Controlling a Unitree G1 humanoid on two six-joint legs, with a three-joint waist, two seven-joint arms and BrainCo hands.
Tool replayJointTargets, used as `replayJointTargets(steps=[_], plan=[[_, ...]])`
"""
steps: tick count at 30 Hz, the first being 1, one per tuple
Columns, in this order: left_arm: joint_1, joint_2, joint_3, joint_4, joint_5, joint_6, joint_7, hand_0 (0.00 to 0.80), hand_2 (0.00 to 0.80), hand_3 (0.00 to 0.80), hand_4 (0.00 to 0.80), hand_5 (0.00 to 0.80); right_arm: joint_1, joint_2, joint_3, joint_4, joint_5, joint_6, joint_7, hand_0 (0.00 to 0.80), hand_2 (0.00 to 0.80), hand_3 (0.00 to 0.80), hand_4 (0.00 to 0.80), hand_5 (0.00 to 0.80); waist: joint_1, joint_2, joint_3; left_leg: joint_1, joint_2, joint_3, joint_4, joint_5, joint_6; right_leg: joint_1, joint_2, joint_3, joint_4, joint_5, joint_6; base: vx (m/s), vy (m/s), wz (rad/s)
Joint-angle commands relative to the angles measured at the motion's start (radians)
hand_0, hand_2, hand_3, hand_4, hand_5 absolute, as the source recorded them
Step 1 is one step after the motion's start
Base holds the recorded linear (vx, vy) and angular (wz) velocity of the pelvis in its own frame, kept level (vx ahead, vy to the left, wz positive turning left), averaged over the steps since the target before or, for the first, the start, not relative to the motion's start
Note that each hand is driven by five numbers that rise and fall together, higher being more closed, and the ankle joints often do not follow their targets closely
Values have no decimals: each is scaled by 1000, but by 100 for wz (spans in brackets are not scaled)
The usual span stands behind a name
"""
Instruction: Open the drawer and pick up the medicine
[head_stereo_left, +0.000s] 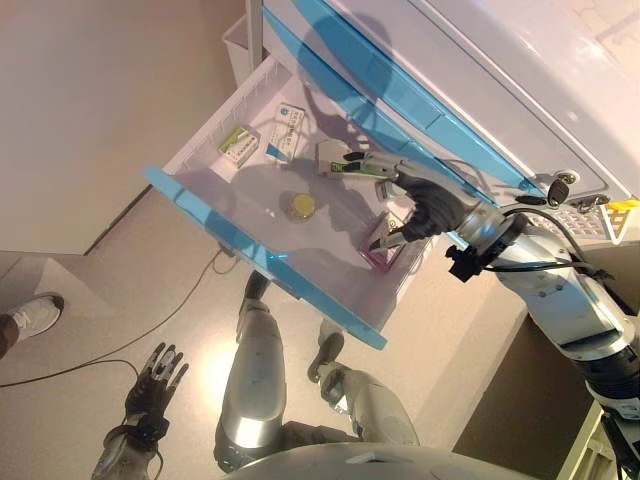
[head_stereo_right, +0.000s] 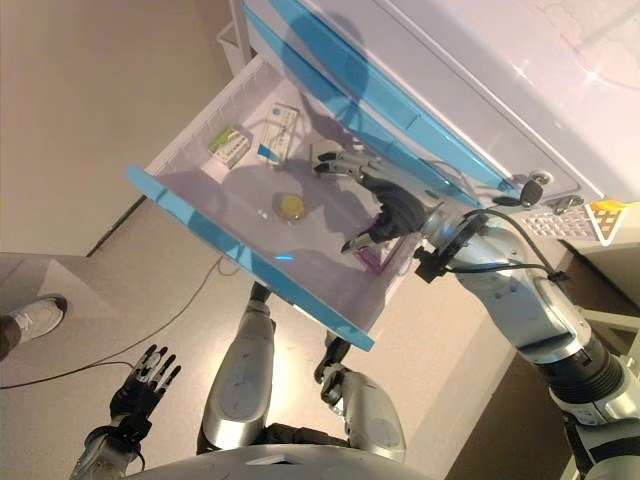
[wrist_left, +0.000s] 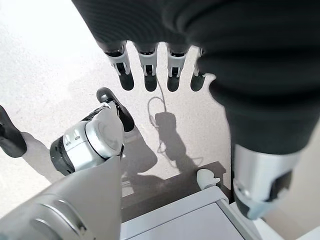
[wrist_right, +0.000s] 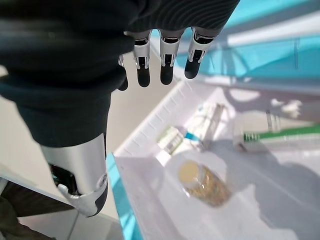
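The white drawer with a blue front stands pulled out. Inside lie a small bottle with a yellow cap, a green-and-white box, a blue-and-white box, a box with a green stripe and a pink box. My right hand hovers over the drawer's right part, fingers straight, open and empty; its fingertips reach over the green-striped box and its thumb is near the pink box. The right wrist view shows the bottle below the hand. My left hand hangs low at my left, open.
The cabinet has more blue-fronted drawers above the open one, and a key in its lock. A white bin stands behind the drawer. A person's shoe is on the floor at the left.
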Motion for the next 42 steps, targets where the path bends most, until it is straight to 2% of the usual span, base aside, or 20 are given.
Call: replayJointTargets(steps=[1, 18, 31, 42], plan=[[68, 9, -14, -10, 44, -24, 15, 0, 0, 0, 0, 0, -71, 19, 20, 4, -47, 14, -66, 0, 0, 0, 0, 0, 15, -17, -3, 25, -61, -20, 12, -104, 72, -31, -21, 32, 9, 106, 19, 7, 20, 4], [23, 15, -79, -24, 96, 12, 59, 0, 0, 0, 0, 0, -232, 191, 237, 335, -109, 63, -191, 0, 0, 0, 0, 0, 66, 27, -3, -42, -97, -60, 49, -104, 80, -66, -45, 6, 24, 104, 21, 2, 19, 6], [2, 11, -90, -30, 113, 28, 75, 0, 0, 0, 0, 0, -294, 271, 291, 472, -134, 85, -202, 0, 0, 0, 0, 0, 88, 34, -3, -67, -104, -77, 61, -105, 79, -87, -52, -11, 34, 106, 25, -2, 14, 5], [-4, 8, -92, -31, 110, 31, 81, 0, 0, 0, 0, 0, -296, 294, 311, 537, -179, 92, -192, 0, 0, 0, 0, 0, 88, 30, -3, -68, -103, -82, 53, -103, 79, -99, -50, -13, 36, 110, 26, 0, 0, 0]])
